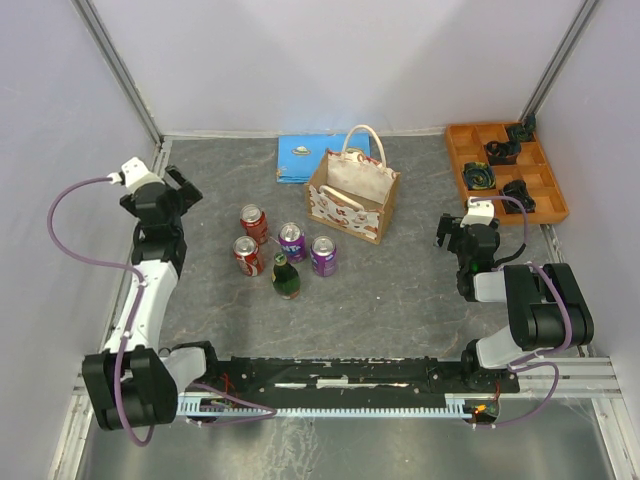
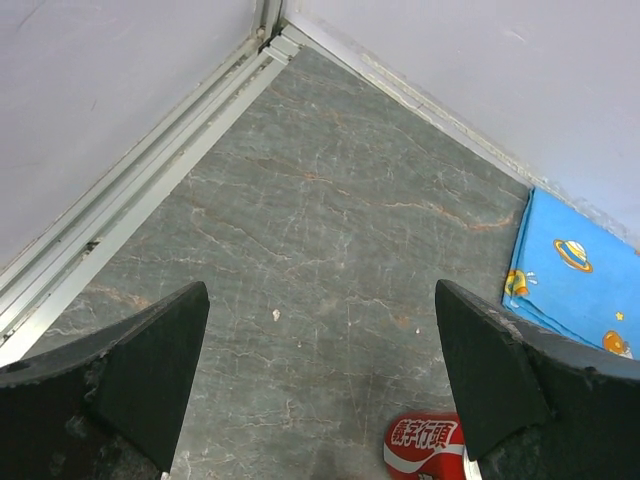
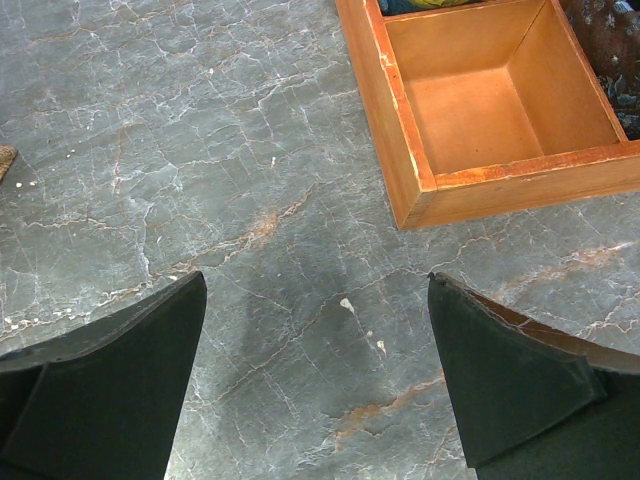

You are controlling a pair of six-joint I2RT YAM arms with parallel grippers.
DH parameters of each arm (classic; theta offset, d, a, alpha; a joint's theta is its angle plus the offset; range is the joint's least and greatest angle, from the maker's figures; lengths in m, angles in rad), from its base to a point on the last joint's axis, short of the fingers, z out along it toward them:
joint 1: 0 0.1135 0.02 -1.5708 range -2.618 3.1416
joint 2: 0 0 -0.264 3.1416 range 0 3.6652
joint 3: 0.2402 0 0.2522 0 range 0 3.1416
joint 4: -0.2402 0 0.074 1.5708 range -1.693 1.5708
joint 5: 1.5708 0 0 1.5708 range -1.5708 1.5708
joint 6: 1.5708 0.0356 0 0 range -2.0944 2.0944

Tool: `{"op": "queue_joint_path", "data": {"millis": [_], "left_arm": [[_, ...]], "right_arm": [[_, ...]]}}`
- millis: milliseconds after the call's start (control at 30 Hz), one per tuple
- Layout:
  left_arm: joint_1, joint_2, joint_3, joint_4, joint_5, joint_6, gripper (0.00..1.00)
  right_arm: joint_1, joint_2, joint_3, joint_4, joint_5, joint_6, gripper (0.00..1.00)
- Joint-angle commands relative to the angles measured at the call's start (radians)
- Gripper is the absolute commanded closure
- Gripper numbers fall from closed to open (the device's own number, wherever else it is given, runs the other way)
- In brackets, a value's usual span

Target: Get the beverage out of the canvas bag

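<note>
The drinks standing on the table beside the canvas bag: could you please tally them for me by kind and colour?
Red cans: 2
Purple cans: 2
Green bottle: 1
Total: 5

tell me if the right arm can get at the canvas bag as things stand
Probably yes: the right tool is open, and only bare tabletop lies between it and the canvas bag.
</note>
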State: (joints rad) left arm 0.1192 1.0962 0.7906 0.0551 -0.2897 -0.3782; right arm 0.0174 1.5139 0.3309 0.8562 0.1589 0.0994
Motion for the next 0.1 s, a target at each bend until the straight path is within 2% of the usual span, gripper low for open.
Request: {"op": "queue_joint_path", "data": {"millis": [0,67], "left_arm": [[-0.001,-0.041,-0.017,0.035,-0.046,-0.036,0.01],[0.0,-0.044,-0.013,0.024,-0.064,-0.031,0.01]], "right_arm": [[-0.001,-0.003,0.022,0.034,-0.004,-0.01,0.01],[-0.001,-0.003,0.022,0.035,-0.004,-0.011,0.01]]}}
